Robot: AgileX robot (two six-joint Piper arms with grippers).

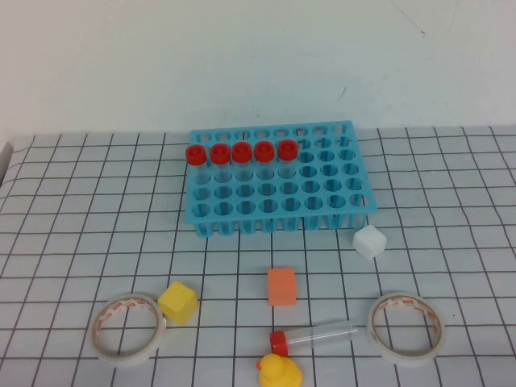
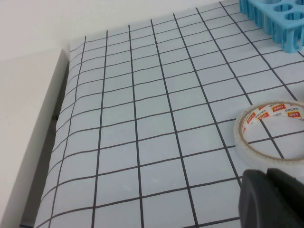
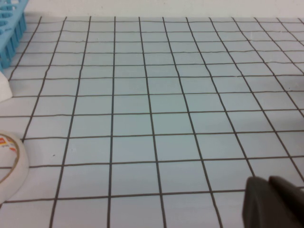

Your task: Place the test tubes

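While flat, test tube crosswise, cap leftward.

Six tubes, three cubes, two tapes

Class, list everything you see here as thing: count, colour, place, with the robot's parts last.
rack: one, blue, back centre
racked tubes: five, red-capped, upright, rack's back left
loose tube: one, red-capped, lying front centre
duck: one, yellow, front edge
block: one, orange, centre
yellow cube: one, front left
white cube: one, by rack's front right corner
left tape: one, whitish, front left
right tape: one, whitish, front right
mat: one, white, black grid
left claw: dark, shut, near left tape
right claw: dark, shut, well right of right tape
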